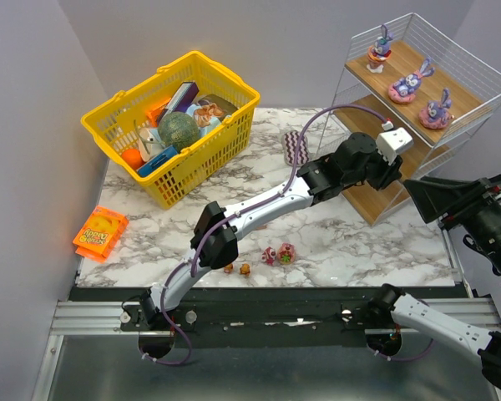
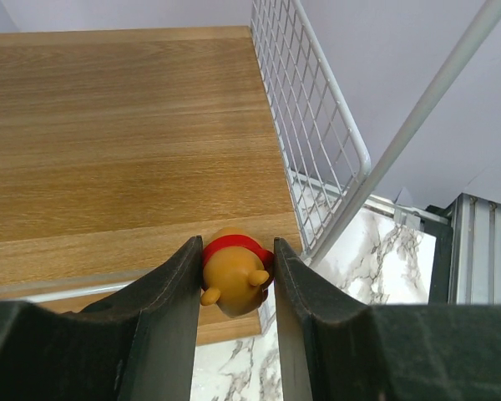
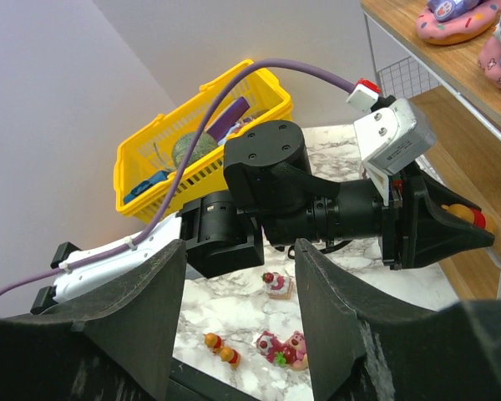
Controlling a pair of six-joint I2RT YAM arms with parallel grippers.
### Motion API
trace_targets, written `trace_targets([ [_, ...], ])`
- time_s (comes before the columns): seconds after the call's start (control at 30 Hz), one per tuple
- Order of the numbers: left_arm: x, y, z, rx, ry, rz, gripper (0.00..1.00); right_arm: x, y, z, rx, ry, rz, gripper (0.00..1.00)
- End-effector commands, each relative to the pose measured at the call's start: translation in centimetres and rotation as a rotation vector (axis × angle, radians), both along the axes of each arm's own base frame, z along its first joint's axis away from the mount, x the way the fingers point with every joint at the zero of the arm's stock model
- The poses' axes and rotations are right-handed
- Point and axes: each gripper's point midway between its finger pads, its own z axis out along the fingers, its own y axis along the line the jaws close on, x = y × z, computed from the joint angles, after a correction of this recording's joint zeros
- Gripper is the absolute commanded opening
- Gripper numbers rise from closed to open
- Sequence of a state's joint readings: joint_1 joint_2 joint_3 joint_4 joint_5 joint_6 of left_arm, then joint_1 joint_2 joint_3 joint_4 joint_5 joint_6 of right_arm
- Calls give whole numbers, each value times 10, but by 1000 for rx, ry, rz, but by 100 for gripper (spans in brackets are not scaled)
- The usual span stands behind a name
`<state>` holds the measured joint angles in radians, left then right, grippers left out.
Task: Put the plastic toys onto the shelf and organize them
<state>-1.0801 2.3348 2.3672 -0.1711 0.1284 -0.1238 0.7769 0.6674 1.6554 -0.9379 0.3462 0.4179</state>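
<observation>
The shelf [image 1: 463, 96] stands at the back right, with three purple bunnies [image 1: 407, 83] on its top board. My left gripper [image 2: 234, 261] is shut on a tiny orange bear [image 2: 234, 271] in a red shirt, held just over the front edge of the shelf's middle board [image 2: 108, 125]. Two more orange bears [image 1: 237, 269] and the pink rounded toys [image 1: 279, 254] lie on the marble near the front edge. My right gripper [image 3: 238, 251] hangs open and empty to the right of the shelf, facing the left arm. The held bear [image 3: 461, 214] also shows from there.
A yellow basket [image 1: 171, 125] full of items sits at the back left. An orange packet [image 1: 100, 234] lies at the table's left edge. A purple zigzag pad [image 1: 296, 146] lies beside the shelf. A white wire side wall [image 2: 317, 125] bounds the board's right.
</observation>
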Motion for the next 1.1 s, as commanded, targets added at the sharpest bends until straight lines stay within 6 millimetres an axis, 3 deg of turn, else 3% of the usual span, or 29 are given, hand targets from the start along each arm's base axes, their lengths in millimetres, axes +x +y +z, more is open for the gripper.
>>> trace_targets([
  [0.0, 4, -8, 13, -56, -39, -7, 2, -1, -5, -11, -32, 22, -17, 63],
  [0.37, 12, -13, -1, -46, -46, 10, 8, 3, -8, -17, -62, 23, -42, 63],
  [0.8, 9, -17, -42, 30, -10, -16, 11, 7, -13, -23, -78, 29, -75, 64],
  [1.07, 12, -21, -51, 28, -6, -6, 12, 8, -16, -26, -87, 31, -94, 64],
])
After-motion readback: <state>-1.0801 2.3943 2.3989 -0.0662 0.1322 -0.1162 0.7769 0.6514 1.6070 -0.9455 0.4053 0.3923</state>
